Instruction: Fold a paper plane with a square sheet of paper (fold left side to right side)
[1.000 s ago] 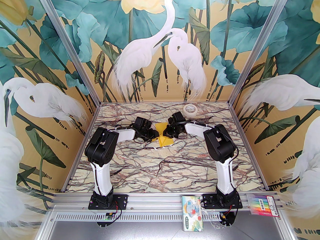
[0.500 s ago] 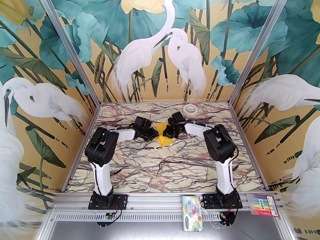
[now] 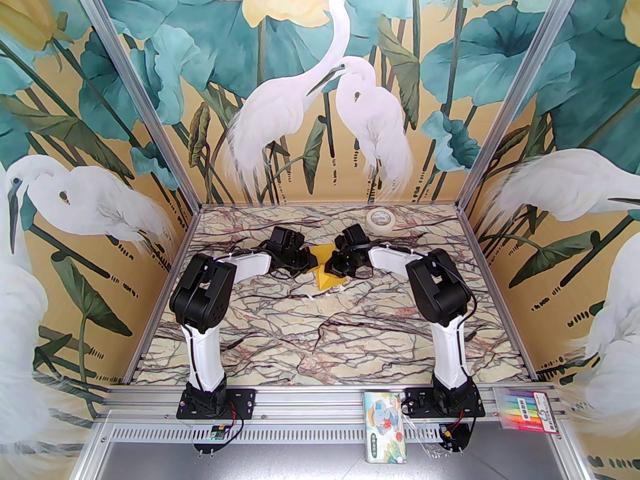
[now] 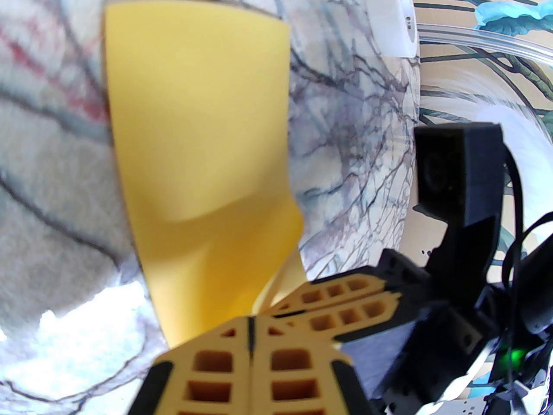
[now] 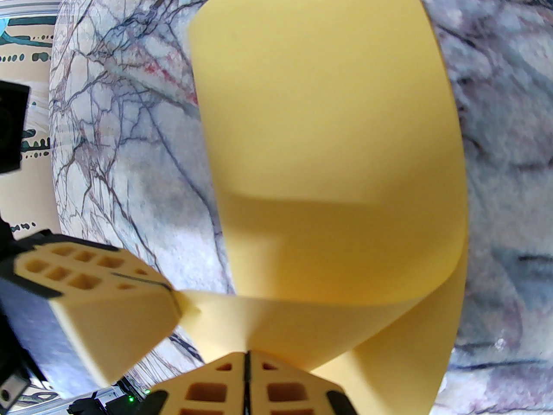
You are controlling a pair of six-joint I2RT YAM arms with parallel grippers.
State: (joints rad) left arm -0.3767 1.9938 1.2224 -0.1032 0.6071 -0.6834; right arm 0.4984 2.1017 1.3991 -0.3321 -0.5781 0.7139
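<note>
Yellow square sheet of paper (image 3: 326, 279) — bowed, seemingly lifted, toward table's (image 3: 320, 338) far edge — clamped by left gripper (image 4: 249, 331) and right gripper (image 5: 246, 363).

Marble-veined table (image 3: 320, 338); cream tape roll (image 3: 380, 219) near far edge.

The left arm (image 3: 202, 293) and the right arm (image 3: 442, 288) wear glossy white shells on their long links and bulky black housings at the joints. Black base plates (image 3: 240, 400) dotted with holes carry them. Thin black cables (image 4: 517, 197) run along the links. The fingers (image 4: 211, 361) are cream blocks with rows of square pockets, black at the root. A small green light (image 4: 514, 355) glows on the right wrist.
</note>
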